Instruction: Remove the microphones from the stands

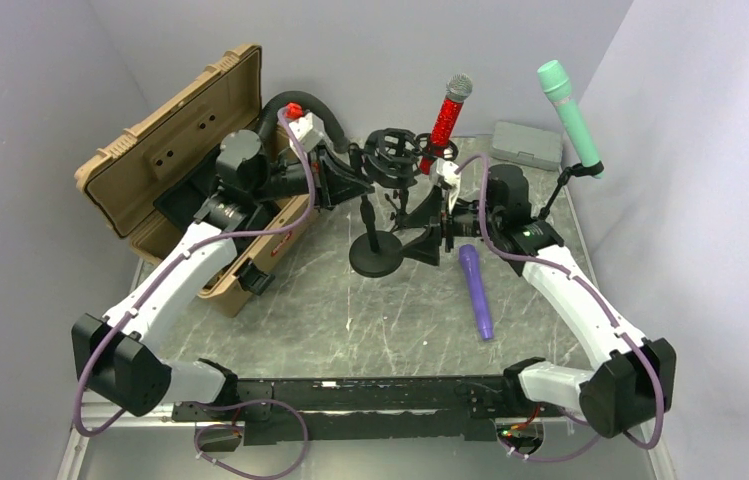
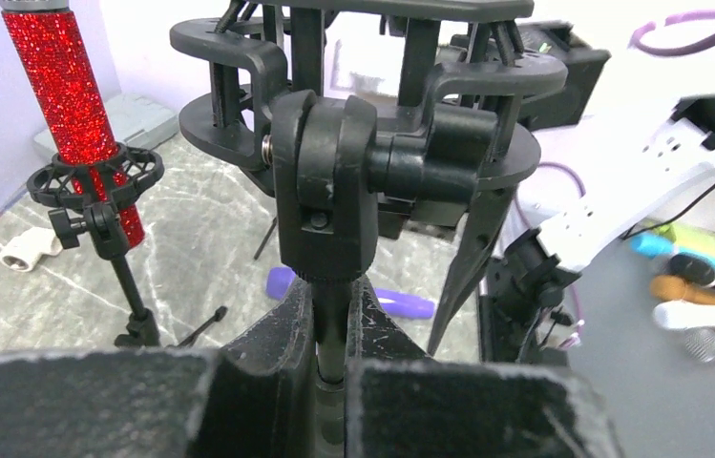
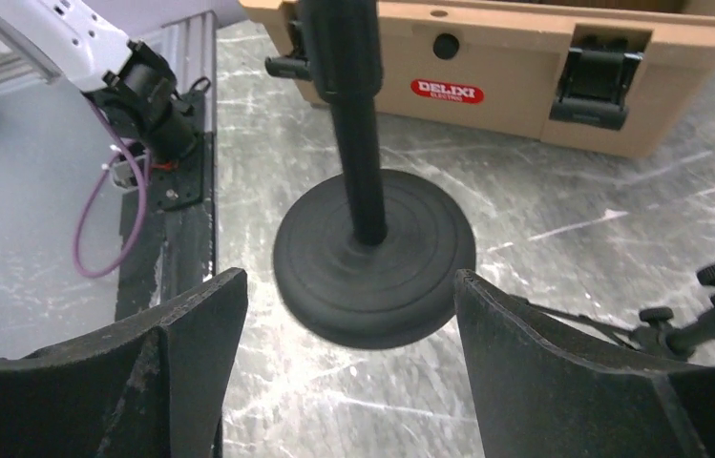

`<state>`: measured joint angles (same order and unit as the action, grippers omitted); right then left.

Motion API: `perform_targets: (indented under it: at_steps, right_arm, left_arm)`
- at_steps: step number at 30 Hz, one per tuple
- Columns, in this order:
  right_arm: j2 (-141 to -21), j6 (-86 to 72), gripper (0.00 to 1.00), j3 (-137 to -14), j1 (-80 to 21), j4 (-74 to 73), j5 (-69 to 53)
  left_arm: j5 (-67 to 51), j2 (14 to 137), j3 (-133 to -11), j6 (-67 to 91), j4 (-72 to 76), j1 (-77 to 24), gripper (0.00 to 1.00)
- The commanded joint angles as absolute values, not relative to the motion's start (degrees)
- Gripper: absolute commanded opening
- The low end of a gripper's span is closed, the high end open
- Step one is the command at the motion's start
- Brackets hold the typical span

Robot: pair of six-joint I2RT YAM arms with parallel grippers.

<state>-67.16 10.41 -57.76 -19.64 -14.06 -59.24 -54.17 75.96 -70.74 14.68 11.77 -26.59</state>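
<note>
Now the purple microphone (image 1: 477,290) lies flat on the table (image 1: 350,325), just right of the stand (image 1: 375,260) and apart from it.

Left gripper (image 2: 329,367) is clamped on the stand's thin pole, just under the swivel joint that carries the shock mount (image 1: 393,150). Right gripper (image 3: 346,286) hovers by the stand's round base with its fingers spread wide. In its wrist view the base shows between them, touching neither. The purple microphone's near end points toward the arm bases, and its far end lies near the right gripper. Behind, a red glitter microphone (image 1: 447,115) stands in its own small mount. A teal microphone (image 1: 572,115) rises at far right, and a tan case (image 1: 165,150) sits open at left.
</note>
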Motion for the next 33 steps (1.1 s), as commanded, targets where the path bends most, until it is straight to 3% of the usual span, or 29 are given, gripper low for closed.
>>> perform_targets:
  at_steps: [1,12,16,24,29,33]
  right_arm:
    - [-69.7,1.4,0.81,-61.0,-21.1,-2.2,-63.6]
    - [-76.3,-4.8,0.78,-63.3,-25.6,5.4,-64.0]
    - [-77.0,-9.2,0.71,-60.6,-25.9,11.0,-64.5]
    - [-76.9,-11.2,0.41,-57.8,-26.1,14.4,-65.2]
    - [-76.5,-11.3,0.08,-57.5,-26.1,14.5,-65.9]
    - [-75.7,-12.3,0.00,-57.5,-26.1,15.2,-65.8]
  left_arm:
    - [-54.8,74.2,-74.8,25.3,17.1,-25.8,0.00]
    - [-52.5,74.1,-73.7,33.4,24.5,-25.8,0.00]
    - [-51.6,74.0,-73.2,34.1,25.3,-25.8,0.00]
    - [-50.0,73.8,-69.6,37.3,30.1,-25.2,0.00]
    - [-49.9,73.5,-69.1,37.6,30.5,-25.0,0.00]
    - [-49.7,73.3,-68.2,37.1,30.5,-25.0,0.00]
